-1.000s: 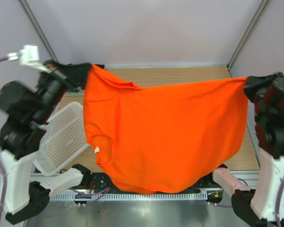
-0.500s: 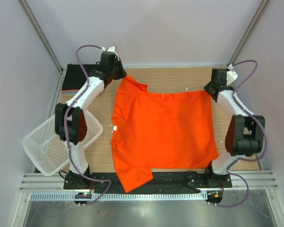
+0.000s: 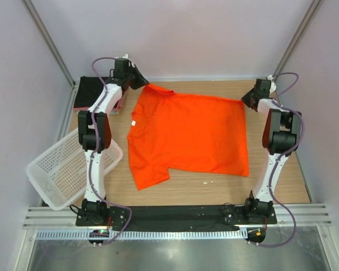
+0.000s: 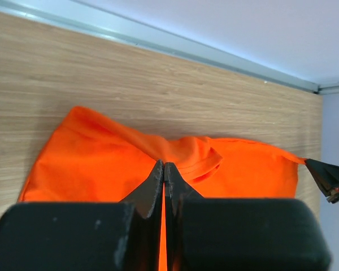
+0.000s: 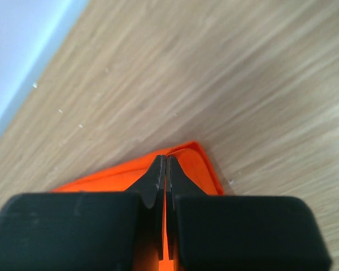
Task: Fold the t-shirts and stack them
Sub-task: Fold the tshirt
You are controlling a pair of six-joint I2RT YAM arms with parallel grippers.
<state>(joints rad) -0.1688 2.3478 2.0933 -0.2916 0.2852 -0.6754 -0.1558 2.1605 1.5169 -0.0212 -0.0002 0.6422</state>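
A bright orange-red t-shirt lies spread flat on the wooden table, collar at the left, hem at the right. My left gripper is shut on its far-left corner at the sleeve. My right gripper is shut on its far-right hem corner. A folded black shirt lies at the far left on a pink one. No teal shirt shows.
A white mesh basket lies tilted at the table's left edge. The back wall and metal frame posts stand right behind both grippers. Bare wood shows in front of the shirt.
Both arms have stretched away to the far edge and lowered the orange shirt from hanging in the air to lying flat on the table, still gripping its two far corners.
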